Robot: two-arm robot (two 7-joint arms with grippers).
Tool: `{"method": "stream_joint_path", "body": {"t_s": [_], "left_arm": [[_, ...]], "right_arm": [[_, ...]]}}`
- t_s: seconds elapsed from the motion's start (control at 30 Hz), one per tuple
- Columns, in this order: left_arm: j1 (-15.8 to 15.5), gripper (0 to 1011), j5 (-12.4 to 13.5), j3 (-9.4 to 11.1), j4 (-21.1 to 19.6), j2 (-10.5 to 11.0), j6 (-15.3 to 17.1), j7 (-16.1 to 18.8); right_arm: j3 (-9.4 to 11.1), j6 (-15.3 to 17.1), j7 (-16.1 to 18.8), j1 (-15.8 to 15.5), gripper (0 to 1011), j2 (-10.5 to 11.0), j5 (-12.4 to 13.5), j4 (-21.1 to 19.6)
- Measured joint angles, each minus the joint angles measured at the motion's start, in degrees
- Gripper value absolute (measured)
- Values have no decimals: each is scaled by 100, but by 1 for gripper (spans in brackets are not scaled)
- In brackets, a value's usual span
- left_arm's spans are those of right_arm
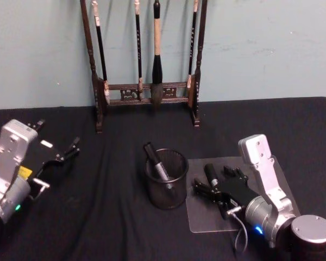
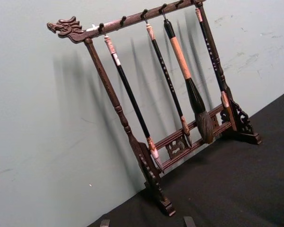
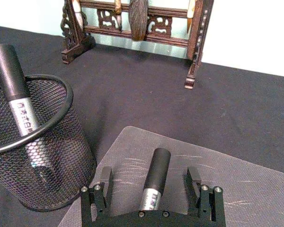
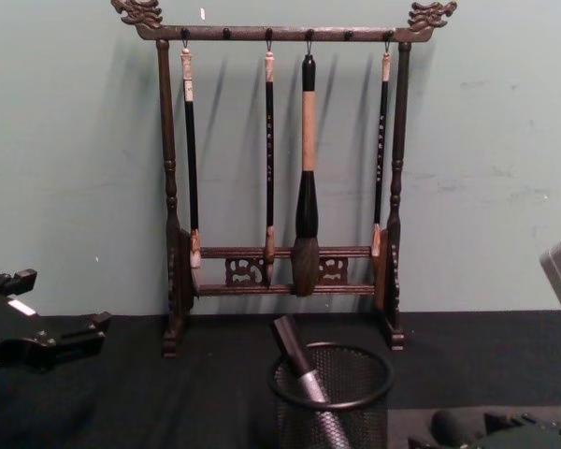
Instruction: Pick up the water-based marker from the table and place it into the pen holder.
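A black and silver water-based marker [image 3: 156,176] lies on a clear plastic mat [image 3: 255,184] on the black table [image 1: 108,217]. My right gripper [image 3: 149,177] is open and low over the mat, one finger on each side of the marker with a gap on both sides. In the head view this marker [image 1: 211,175] lies just right of the pen holder [image 1: 171,198], a black mesh cup. Another marker [image 1: 156,161] leans inside the cup. My left gripper [image 1: 57,138] is open at the table's left side, away from both.
A dark wooden brush rack [image 1: 146,92] with several hanging brushes stands at the back by the wall, behind the pen holder. The mat [image 1: 206,220] covers the table's right front. Bare black cloth lies between the cup and the left arm.
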Motion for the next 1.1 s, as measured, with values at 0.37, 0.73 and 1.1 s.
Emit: {"method": "stream_joint_path", "body": {"t_s": [0.37,0.73,1.1], "left_arm": [[0,1009,0,0,0,0,0,0],[0,1009,0,0,0,0,0,0],[0,1009,0,0,0,0,0,0]], "right_arm": [[-36,12,-24,32,1000,10,-1,73],[-76,40,-62,51,1000,23,-76,111],[-89,25,-62,60,1000,22,-108,133]]}}
